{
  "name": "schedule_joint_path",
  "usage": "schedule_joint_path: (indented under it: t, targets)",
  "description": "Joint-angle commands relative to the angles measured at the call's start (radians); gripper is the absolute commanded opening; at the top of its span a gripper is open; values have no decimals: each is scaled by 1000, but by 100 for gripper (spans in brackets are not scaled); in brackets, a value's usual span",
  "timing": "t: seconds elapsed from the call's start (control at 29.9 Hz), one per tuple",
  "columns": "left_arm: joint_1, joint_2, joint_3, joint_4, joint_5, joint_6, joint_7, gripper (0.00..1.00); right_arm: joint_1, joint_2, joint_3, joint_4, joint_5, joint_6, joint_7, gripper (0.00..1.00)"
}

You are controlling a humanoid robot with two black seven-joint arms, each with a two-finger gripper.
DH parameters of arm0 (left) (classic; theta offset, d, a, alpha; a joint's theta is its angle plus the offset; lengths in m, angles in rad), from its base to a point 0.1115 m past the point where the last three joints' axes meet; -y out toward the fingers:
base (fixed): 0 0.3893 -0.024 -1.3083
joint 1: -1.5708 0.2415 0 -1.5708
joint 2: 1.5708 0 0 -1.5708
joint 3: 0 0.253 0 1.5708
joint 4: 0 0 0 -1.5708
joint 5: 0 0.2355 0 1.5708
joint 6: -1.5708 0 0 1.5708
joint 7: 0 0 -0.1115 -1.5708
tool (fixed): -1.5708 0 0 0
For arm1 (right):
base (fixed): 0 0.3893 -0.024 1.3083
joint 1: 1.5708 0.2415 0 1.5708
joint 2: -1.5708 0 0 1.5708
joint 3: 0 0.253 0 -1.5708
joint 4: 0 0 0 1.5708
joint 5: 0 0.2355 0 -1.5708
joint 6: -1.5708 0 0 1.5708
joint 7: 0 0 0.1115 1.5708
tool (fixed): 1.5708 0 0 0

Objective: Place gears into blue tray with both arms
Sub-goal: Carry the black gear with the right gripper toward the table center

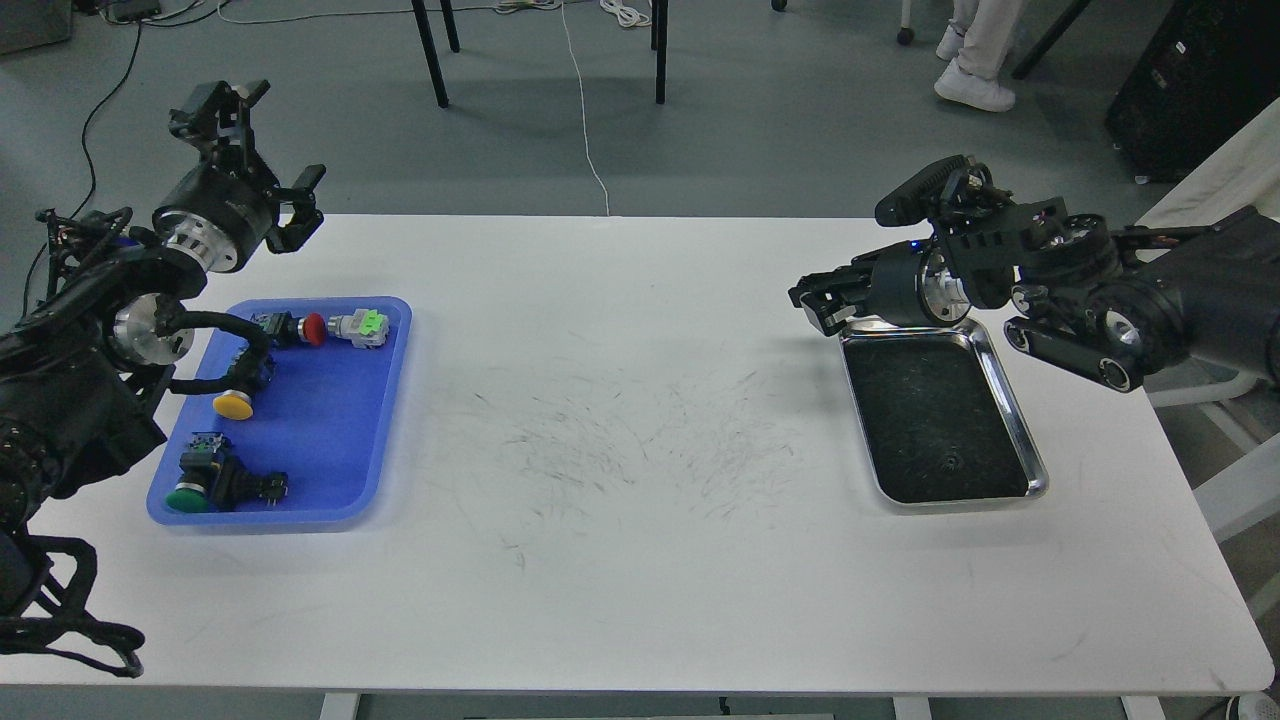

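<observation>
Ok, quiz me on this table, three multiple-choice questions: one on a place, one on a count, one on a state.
1. Where does the small gear lie?
A. in the steel tray
B. in the blue tray
C. on the bare table

2. How many push-button switches lie in the blue tray?
A. two
B. three
C. five

3. The left pincer is:
A. gripping a switch
B. raised, holding nothing
C. lying in the steel tray

Answers:
1 A, a dark disc sits on the tray's dark bottom, near its front end.
2 B, one red-capped, one yellow-capped, one green-capped.
3 B, its fingers spread apart past the table's far edge with nothing between them.
</observation>
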Motion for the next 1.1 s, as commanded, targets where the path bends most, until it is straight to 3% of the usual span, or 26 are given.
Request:
schedule_joint_path:
  t: [0.0,0.37,1.07]
  targets:
    - [-2,23,0,0,0,-3,1,98,-4,41,45,-7,1,-89,-1,1]
    - [-5,69,0,-11,3,-6,4,98,-33,270,76,-48,-2,-233,-2,1]
    - [-4,146,0,-77,2,0,6,98,-217,270,66,-102,-155,-356,8,1]
